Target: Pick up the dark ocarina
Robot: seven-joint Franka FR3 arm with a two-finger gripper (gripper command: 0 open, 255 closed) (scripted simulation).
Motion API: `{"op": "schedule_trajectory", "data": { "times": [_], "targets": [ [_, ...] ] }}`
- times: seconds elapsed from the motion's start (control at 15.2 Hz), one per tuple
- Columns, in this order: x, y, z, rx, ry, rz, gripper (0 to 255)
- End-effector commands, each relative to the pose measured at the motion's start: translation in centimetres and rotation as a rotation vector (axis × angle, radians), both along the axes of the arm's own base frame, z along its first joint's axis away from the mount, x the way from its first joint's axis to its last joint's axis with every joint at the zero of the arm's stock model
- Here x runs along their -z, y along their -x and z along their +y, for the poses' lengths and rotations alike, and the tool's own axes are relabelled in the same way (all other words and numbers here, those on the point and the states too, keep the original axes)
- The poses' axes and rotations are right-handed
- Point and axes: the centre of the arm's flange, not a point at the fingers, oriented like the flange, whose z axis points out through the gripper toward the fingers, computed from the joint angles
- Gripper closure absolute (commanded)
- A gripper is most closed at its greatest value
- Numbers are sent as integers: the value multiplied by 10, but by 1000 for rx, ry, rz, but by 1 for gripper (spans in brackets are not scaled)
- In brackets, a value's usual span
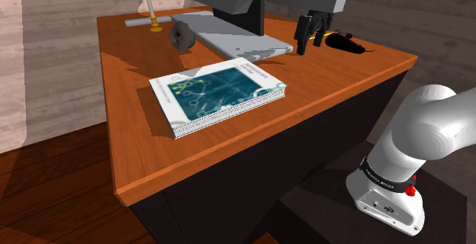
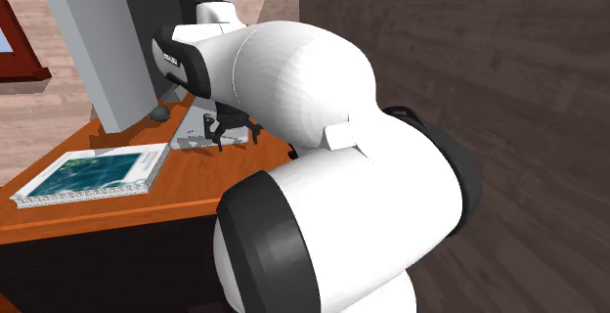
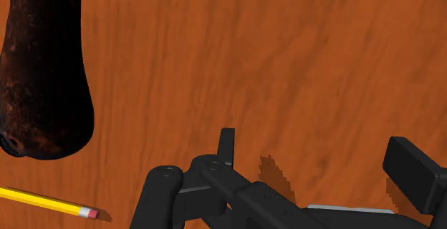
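Dark ocarina (image 1: 347,43) lies on the wooden counter (image 1: 229,143), just beside my released, empty hand (image 1: 308,44), toward the shoulder view's right. Approach stage, I judge; next, probably centre over it, descend, close.

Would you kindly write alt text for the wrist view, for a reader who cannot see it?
The open black gripper hangs over the orange-brown wooden table, nothing between its fingers. A dark, mottled ocarina lies off to one side of it, with a yellow pencil, pink eraser showing, near the ocarina's rounded end.

Book (image 1: 217,96) on desk (image 1: 328,90) before monitor stand (image 1: 240,43); ocarina (image 3: 43,70) beside pencil (image 3: 50,204), near end effector (image 1: 309,46)
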Motion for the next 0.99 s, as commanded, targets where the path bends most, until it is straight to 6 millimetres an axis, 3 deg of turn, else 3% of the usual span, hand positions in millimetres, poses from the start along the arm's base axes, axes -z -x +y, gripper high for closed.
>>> {"op": "schedule_trajectory", "data": {
  "times": [0.0, 0.79, 0.92],
  "targets": [
    [0, 0, 0, 0, 0, 0, 0],
    [-24, 88, -149, 3, -52, -143, 0],
    [-20, 95, -160, 4, -56, -153, 0]
  ]
}}
